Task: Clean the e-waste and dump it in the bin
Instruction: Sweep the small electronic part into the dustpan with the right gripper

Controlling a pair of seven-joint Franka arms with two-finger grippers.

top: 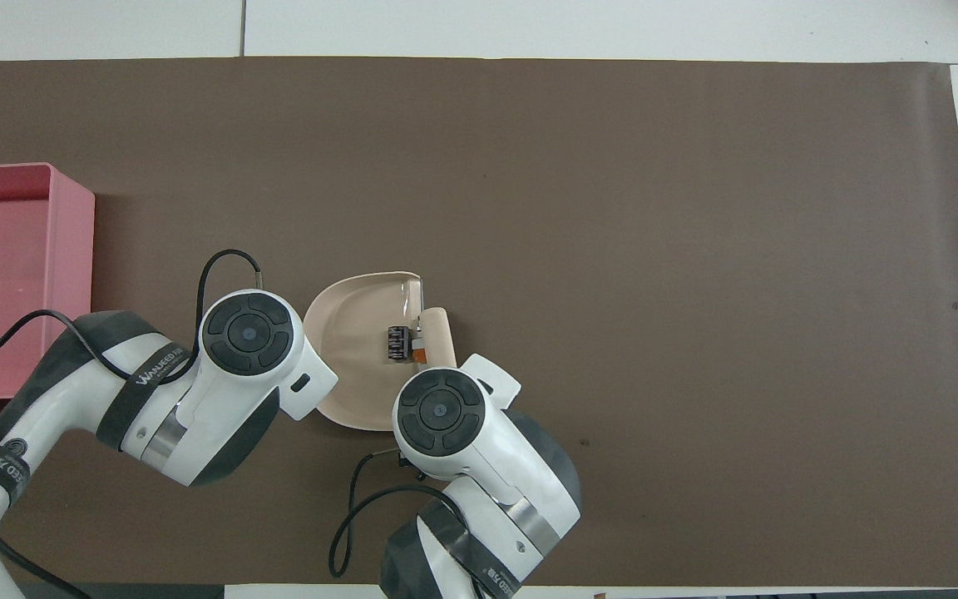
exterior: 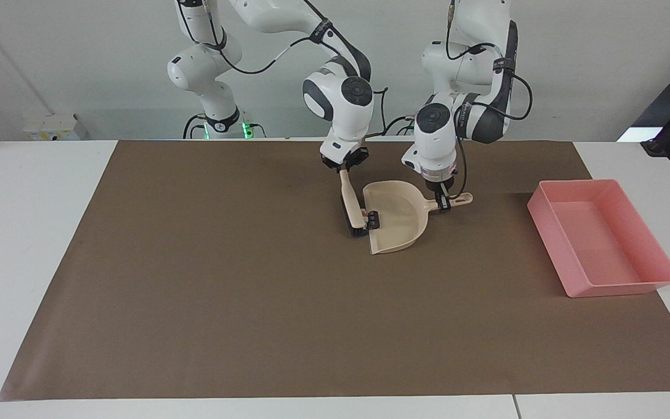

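The e-waste (exterior: 372, 219) sits just inside the mouth of the beige dustpan (exterior: 399, 224), the dark block (top: 398, 343) deeper in and the white-and-orange piece (top: 418, 350) at the lip. The brush (exterior: 351, 203) stands against it, bristles down, handle slanting up into the right gripper (exterior: 344, 166), jaws clamped on it. The left gripper (exterior: 443, 203) points straight down, clamped on the dustpan's handle. The pink bin (exterior: 602, 235) lies at the left arm's end.

A matt brown sheet (exterior: 224, 302), like paper or thin felt, covers the smooth white bench (exterior: 32, 233). The beige dustpan (exterior: 399, 224) looks like smooth plastic with a slight sheen inside. The pink bin (exterior: 655, 247) is plain moulded plastic, softly glossy. The brush (exterior: 349, 201) has a pale smooth handle and dark bristles. The arm shells (exterior: 346, 102) gleam glossy white.
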